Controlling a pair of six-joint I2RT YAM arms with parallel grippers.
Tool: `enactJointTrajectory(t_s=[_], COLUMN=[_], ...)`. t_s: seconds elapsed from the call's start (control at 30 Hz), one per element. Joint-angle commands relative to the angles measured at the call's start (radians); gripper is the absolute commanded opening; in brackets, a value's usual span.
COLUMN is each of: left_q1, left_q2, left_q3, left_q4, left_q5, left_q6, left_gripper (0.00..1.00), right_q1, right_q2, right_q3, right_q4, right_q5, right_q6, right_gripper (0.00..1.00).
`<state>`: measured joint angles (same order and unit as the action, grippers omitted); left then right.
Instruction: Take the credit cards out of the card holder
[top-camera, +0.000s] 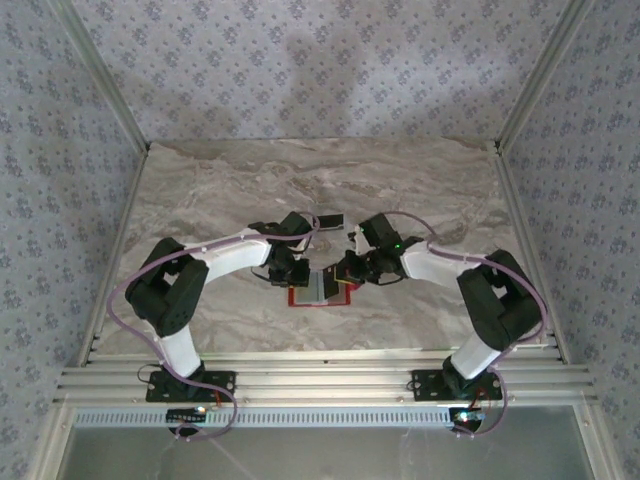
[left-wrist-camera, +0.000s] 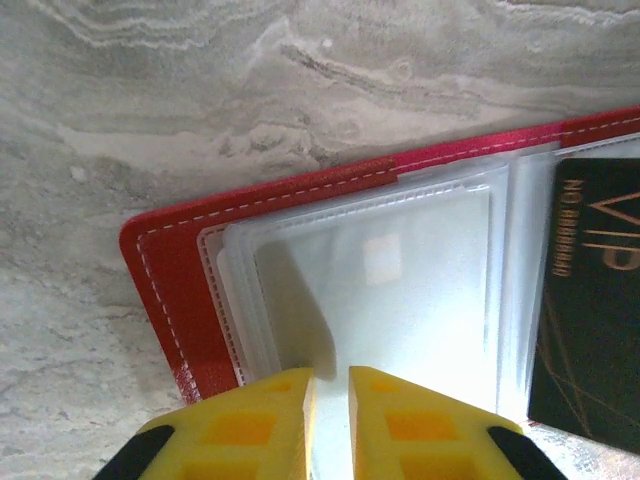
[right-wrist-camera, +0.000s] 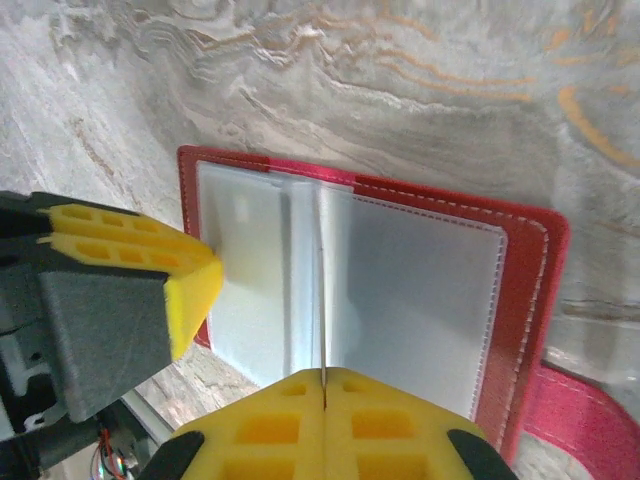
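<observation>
Under both my jaws lies the card holder (right-wrist-camera: 525, 300), spread open flat on the marble table (left-wrist-camera: 200, 90), with the red cover down and its clear sleeves (left-wrist-camera: 400, 270) facing up. Just right of my left gripper (left-wrist-camera: 330, 378), a dark card (left-wrist-camera: 590, 300) with gold lettering stands up from those sleeves, pinched in my right gripper; I cannot tell whether it is inside one. My left fingers stand a narrow slit apart, tips over the frosted sleeve at the holder's near edge, with nothing visible between them. My right gripper (right-wrist-camera: 323, 380) has its fingers pressed together. The dark card, seen edge-on, runs straight ahead from their seam along the holder's fold. Off to the right of my right jaws the red snap tab (right-wrist-camera: 585, 425) sticks out from the cover. Ahead of my left gripper, apart from the holder, a second small dark card (top-camera: 331, 220) lies on the table.
</observation>
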<state>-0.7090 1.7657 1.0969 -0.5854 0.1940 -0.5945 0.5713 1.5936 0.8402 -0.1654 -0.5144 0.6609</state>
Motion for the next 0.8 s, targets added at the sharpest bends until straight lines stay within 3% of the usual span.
enactJointTrajectory(t_s=[0.0, 0.27, 0.4, 0.47, 0.77], left_q1=[-0.004, 0.001, 0.018, 0.033, 0.126], left_q2=[-0.04, -0.11, -0.156, -0.184, -0.309], left_q3=[0.0, -0.017, -0.049, -0.074, -0.271], left_q4=[0.008, 0.027, 0.035, 0.036, 0.15], left_q5=[-0.003, -0.029, -0.042, -0.05, -0.032], left_q6=[0.001, -0.008, -0.017, -0.023, -0.066], left_gripper=[0.19, 0.21, 0.22, 0.22, 0.23], right_q1=[-0.009, -0.014, -0.005, 0.002, 0.007], right_q2=[-0.058, -0.036, -0.008, 0.008, 0.173], right_q3=[0.019, 0.221, 0.31, 0.344, 0.614], right_q4=[-0.105, -0.341, -0.413, -0.431, -0.606], right_q5=[0.073, 0.189, 0.242, 0.305, 0.348], right_q6=[-0.118, -0.506, -0.782, -0.909, -1.352], right_gripper=[0.05, 0.01, 0.03, 0.01, 0.0])
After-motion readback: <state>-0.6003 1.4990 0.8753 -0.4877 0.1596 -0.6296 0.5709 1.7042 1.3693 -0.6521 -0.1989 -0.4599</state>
